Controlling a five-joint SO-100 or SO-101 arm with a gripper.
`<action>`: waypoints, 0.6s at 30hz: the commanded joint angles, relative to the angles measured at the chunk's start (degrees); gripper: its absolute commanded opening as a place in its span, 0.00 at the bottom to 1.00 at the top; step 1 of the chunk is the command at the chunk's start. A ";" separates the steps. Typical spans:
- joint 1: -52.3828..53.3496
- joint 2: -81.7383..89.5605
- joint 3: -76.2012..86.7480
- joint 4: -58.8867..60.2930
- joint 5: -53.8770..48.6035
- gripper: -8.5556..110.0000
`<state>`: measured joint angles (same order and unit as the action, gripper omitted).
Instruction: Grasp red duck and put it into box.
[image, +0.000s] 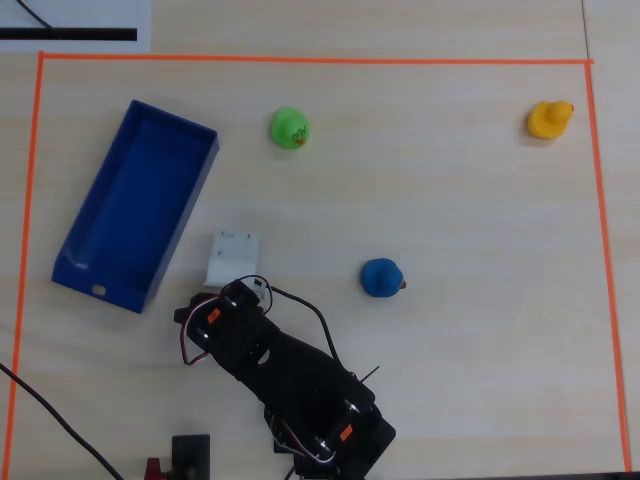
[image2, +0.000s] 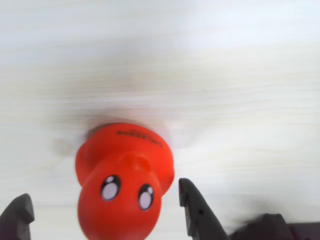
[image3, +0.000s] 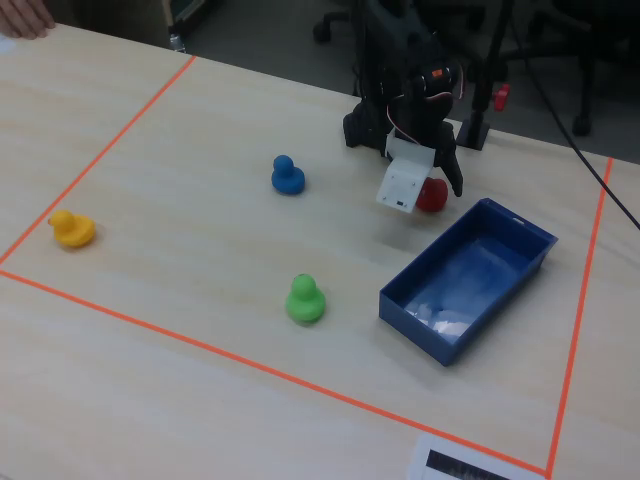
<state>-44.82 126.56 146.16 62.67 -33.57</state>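
The red duck (image2: 125, 180) stands on the table and faces the wrist camera. It sits between my gripper's (image2: 102, 197) two dark fingers, with a gap on each side, wider on the left. The gripper is open. In the fixed view the red duck (image3: 432, 195) shows just under the gripper (image3: 440, 180), close to the far corner of the blue box (image3: 470, 275). In the overhead view the arm and its white camera block (image: 232, 258) hide the duck. The blue box (image: 130, 200) lies empty just left of the block.
A green duck (image: 289, 128), a blue duck (image: 381, 278) and a yellow duck (image: 549, 119) stand apart on the wooden table inside an orange tape border (image: 300, 60). Cables trail from the arm base (image: 320, 420) at the near edge.
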 joint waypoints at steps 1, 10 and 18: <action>-0.26 0.62 -0.62 -1.05 -0.18 0.40; 2.29 -1.23 1.85 -5.19 -1.76 0.39; 2.46 -0.88 4.57 -7.29 -2.29 0.31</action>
<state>-42.54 125.33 150.73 56.51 -35.24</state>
